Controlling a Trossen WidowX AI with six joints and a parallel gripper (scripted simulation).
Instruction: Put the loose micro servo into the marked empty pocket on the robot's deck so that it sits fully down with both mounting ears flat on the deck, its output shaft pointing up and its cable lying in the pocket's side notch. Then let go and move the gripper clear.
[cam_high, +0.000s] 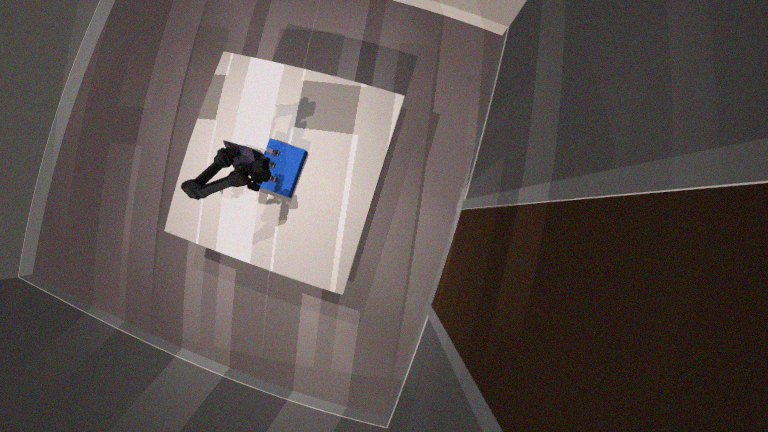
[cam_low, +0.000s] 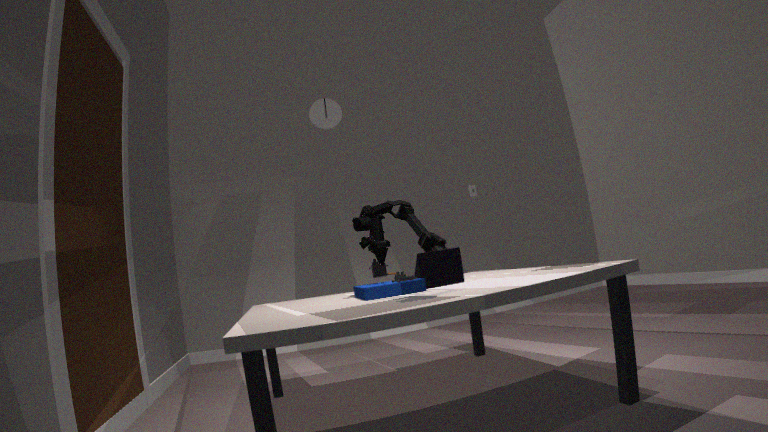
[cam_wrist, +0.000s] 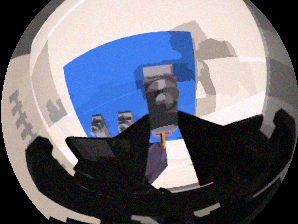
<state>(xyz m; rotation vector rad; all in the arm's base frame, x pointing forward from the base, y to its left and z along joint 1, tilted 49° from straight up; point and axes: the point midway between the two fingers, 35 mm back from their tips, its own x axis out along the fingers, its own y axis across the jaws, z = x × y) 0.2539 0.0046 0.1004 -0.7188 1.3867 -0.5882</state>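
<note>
The loose micro servo (cam_wrist: 162, 102) (cam_low: 379, 270) is grey, with its round output shaft side facing up towards the wrist camera. My gripper (cam_wrist: 163, 115) (cam_low: 380, 262) is shut on it and holds it above the blue deck (cam_wrist: 115, 65) (cam_low: 375, 290) (cam_high: 292, 166). A small gap shows beneath it in the exterior view. The orange cable (cam_wrist: 164, 142) (cam_low: 391, 274) runs out from the servo's arm-base side. Part of the pocket's red outline (cam_wrist: 171, 134) shows just beyond the servo's lower end in the wrist view; the servo and fingers hide the rest. The arm hides the fingertips in the top view.
Two seated servos (cam_wrist: 98, 126) (cam_wrist: 125, 121) stand in the deck beside the held one, near the left finger in the wrist view. The dark purple arm base (cam_low: 439, 267) (cam_high: 238, 152) is close behind the deck. All stand on the pale table (cam_high: 316, 214) (cam_low: 515, 282).
</note>
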